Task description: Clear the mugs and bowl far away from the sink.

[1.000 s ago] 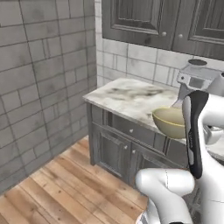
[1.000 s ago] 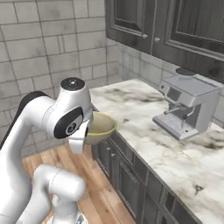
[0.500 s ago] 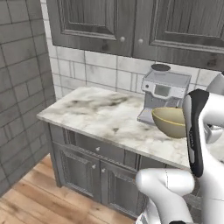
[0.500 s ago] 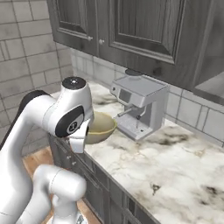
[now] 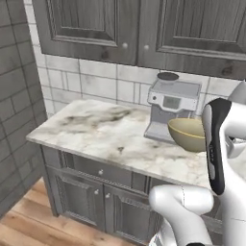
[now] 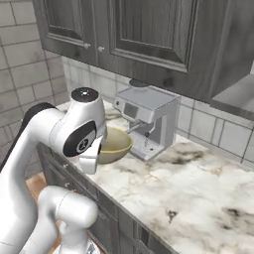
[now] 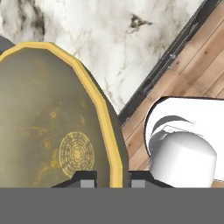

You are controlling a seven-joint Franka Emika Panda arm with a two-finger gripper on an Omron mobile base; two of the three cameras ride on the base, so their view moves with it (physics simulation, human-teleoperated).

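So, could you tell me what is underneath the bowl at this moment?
The bowl, pinched at its rim by the gripper, hangs over the marble counter. Whatever lies directly beneath the bowl is covered.

The bowl (image 7: 48, 127) looks like matt, speckled olive ceramic with a brighter yellow rim. The counter (image 5: 105, 134) is polished veined marble, over dark grained wooden cabinets (image 5: 96, 202). The coffee machine (image 6: 146, 116) appears to be brushed grey metal.

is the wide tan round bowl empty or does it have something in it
Empty: in the hand view the wide tan round bowl shows a bare inside down to the ringed bottom, its rim pinched by the gripper.
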